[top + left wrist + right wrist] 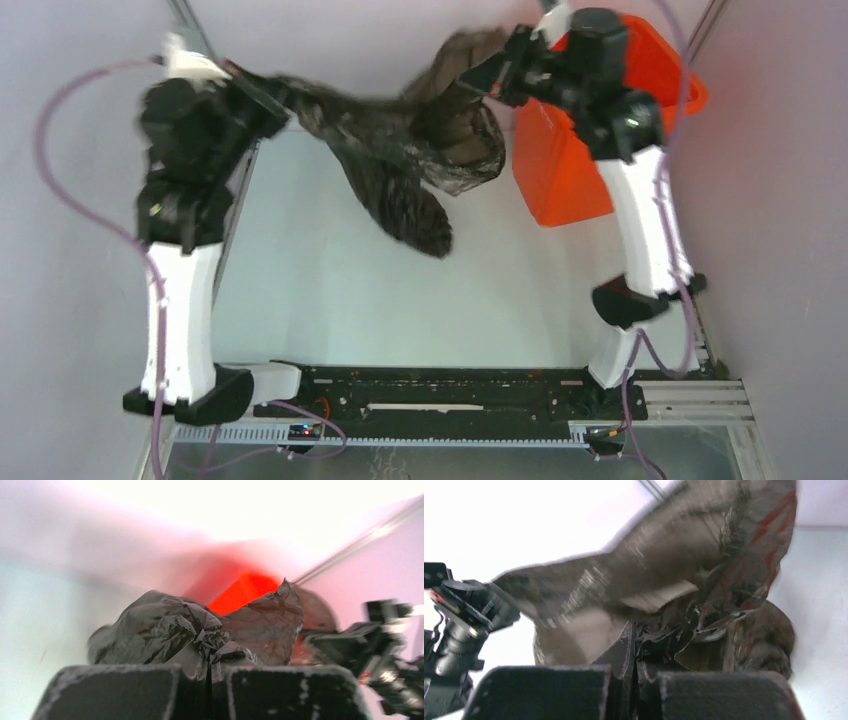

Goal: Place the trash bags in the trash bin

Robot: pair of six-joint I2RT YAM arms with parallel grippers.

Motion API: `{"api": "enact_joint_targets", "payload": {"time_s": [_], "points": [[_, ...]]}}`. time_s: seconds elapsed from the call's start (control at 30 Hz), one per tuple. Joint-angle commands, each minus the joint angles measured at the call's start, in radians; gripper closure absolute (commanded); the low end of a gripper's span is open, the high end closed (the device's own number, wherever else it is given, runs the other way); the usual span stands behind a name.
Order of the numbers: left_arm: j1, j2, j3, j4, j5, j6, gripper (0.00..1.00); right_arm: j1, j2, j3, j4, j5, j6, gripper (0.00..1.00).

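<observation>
Above the far end of the pale table (330,300), a glossy, crinkled black plastic trash bag (410,150) hangs stretched between the left gripper (255,95) and right gripper (495,75), both clamped on it, beside the bright orange plastic bin (560,170).

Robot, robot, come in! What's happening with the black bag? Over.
Both shut on the trash bag: left gripper, right gripper. Bag hangs stretched between them, beside the trash bin, not in yet. Only the right arm overlaps the bin.
</observation>
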Motion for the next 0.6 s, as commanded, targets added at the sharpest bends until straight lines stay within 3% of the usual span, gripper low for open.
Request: {"api": "enact_joint_targets", "payload": {"time_s": [0.0, 0.1, 0.2, 0.3, 0.47, 0.57], "points": [[0.000, -0.190, 0.141, 0.234, 0.066, 0.111, 1.00, 0.051, -0.404, -0.237, 0.240, -0.038, -0.116, 1.00], [0.000, -0.350, -0.068, 0.361, 0.002, 0.129, 1.00, 0.084, -0.660, -0.649, 0.537, 0.022, -0.163, 1.00], [0.000, -0.444, -0.301, 0.282, -0.082, 0.116, 1.00, 0.039, -0.647, -0.693, 0.416, 0.018, -0.160, 1.00], [0.000, -0.516, -0.584, 0.197, -0.073, 0.058, 1.00, 0.037, -0.587, -0.781, 0.254, 0.006, -0.187, 1.00], [0.000, -0.654, -1.093, 0.181, -0.019, -0.045, 1.00, 0.059, -0.617, -1.272, 0.274, -0.001, -0.194, 1.00], [0.000, -0.775, -1.319, 0.162, 0.012, -0.095, 1.00, 0.065, -0.649, -1.492, 0.271, 0.014, -0.187, 1.00]]}}
